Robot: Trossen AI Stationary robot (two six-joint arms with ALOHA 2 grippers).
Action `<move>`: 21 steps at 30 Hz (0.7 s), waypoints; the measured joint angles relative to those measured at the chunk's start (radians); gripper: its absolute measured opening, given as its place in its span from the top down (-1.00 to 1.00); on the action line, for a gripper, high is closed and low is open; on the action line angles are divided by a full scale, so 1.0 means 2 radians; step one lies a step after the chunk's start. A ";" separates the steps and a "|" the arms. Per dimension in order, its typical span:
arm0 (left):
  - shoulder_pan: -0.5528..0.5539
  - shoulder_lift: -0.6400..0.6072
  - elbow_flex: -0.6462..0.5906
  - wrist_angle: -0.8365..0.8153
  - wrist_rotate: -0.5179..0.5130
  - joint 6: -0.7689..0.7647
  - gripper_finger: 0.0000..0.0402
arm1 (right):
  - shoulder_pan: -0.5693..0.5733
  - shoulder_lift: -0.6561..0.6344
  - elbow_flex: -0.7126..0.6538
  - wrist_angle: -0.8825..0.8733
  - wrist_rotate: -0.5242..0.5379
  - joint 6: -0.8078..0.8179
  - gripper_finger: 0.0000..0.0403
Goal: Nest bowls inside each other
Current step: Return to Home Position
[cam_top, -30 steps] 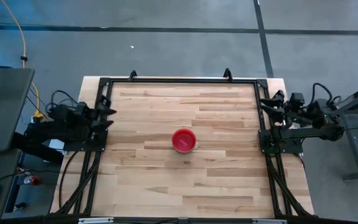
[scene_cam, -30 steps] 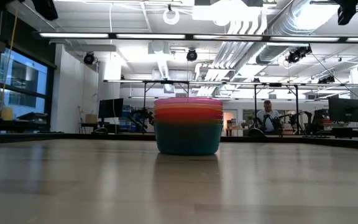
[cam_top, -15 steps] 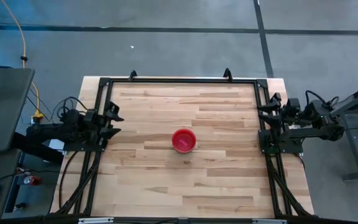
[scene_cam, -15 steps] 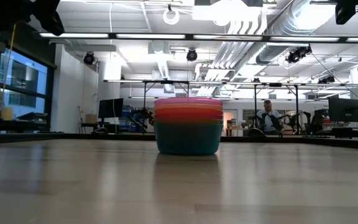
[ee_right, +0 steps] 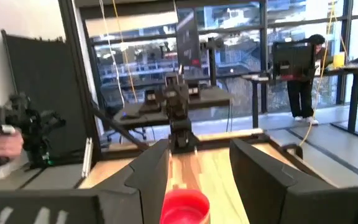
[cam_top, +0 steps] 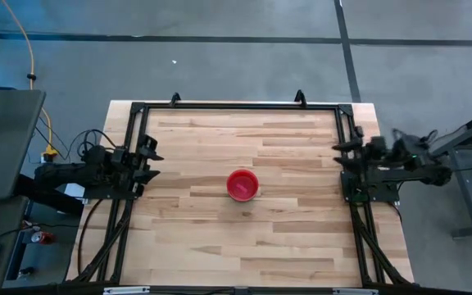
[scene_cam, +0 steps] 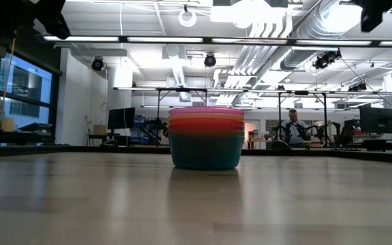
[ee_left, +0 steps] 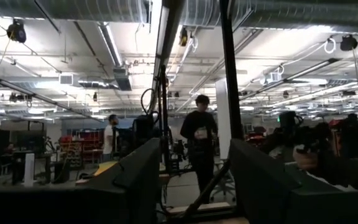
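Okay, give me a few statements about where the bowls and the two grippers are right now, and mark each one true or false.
1. The bowls sit as one nested stack near the middle of the table. True.
2. The left gripper and right gripper are at opposite table edges, apart from the stack. True.
3. The left gripper is shut on a bowl. False: both grippers are open and hold nothing.
4. A blue bowl tops the stack. False: the pink-red bowl is on top.
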 joint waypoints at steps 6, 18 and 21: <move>0.000 0.000 0.000 0.001 -0.005 -0.004 0.09 | 0.000 0.000 -0.095 0.120 0.033 -0.011 0.19; 0.000 0.000 0.000 0.005 -0.008 -0.002 0.09 | 0.000 0.000 -0.198 0.246 0.051 -0.022 0.19; 0.000 0.000 0.000 -0.002 0.004 0.000 0.09 | 0.000 0.000 -0.206 0.250 0.028 -0.022 0.20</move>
